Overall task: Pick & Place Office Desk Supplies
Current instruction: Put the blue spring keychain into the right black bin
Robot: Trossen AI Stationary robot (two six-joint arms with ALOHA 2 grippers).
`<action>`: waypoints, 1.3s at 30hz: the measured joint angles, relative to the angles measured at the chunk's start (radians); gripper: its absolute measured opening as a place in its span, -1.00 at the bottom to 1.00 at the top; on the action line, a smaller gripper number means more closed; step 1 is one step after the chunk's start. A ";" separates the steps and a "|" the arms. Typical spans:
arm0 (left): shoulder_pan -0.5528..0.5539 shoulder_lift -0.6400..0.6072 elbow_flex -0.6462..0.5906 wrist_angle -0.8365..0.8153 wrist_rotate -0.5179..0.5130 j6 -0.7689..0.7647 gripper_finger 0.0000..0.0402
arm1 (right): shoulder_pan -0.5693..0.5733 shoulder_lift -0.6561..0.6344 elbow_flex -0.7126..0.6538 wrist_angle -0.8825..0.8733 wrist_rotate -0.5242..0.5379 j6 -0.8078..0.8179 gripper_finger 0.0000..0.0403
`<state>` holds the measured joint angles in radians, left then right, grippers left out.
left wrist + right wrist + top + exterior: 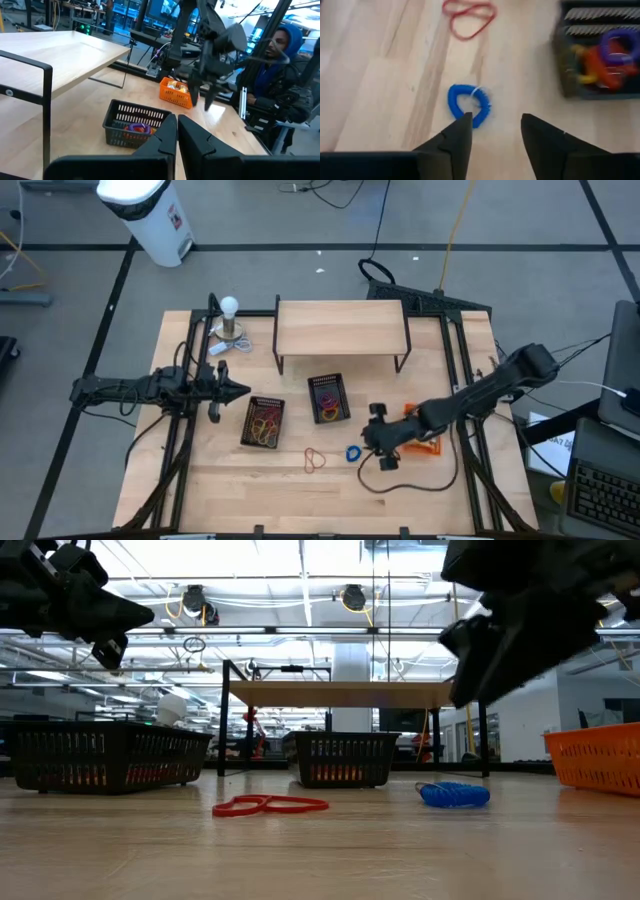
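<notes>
Right gripper (pixel 492 132) jaws spread, hovering over the blue coil band (pixel 469 104) just ahead of its fingertips. Pick step: needs descent, then close. Red band (pixel 469 16) farther out. Left gripper (pixel 177 132) pressed together, idle.

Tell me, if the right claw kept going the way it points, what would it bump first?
Probably the blue coiled band lying on the table: the right gripper, open, points down almost onto it.
</notes>
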<state>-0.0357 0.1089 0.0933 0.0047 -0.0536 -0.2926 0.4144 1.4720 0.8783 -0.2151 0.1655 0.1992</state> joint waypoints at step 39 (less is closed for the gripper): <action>0.000 0.000 0.000 0.000 -0.009 -0.015 -0.89 | 0.012 0.152 -0.009 0.173 -0.115 -0.020 -0.95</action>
<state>-0.0357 0.1090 0.0933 0.0048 -0.0626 -0.3072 0.4263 1.6243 0.8691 -0.0423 0.0509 0.1790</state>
